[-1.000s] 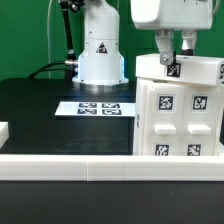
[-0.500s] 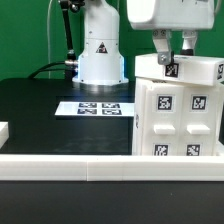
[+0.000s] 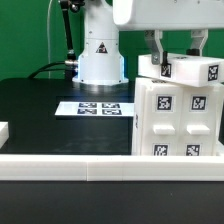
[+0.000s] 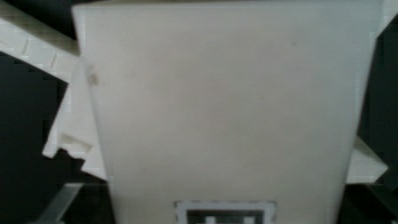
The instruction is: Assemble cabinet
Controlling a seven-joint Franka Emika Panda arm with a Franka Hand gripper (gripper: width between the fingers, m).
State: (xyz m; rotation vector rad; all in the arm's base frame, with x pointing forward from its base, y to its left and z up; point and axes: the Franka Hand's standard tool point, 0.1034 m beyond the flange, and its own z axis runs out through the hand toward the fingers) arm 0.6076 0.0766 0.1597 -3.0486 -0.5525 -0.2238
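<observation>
The cabinet [image 3: 178,125] is a large white box with square tags, standing at the exterior view's right. A white tagged top piece [image 3: 192,72] rests slightly askew on top of it. My gripper [image 3: 176,52] reaches down from above with one finger on each side of this piece and is shut on it. In the wrist view the white piece [image 4: 222,100] fills most of the picture, with a tag at its near end. My gripper [image 4: 217,196] straddles it, and the fingers show only as dark edges. The cabinet's inside is hidden.
The marker board [image 3: 97,107] lies flat on the black table in front of the robot base [image 3: 100,55]. A white rail [image 3: 70,166] runs along the front edge. A small white block [image 3: 3,130] sits at the far left edge.
My gripper has turned in place, and the top piece has turned with it, showing more of the second tag on its right.
</observation>
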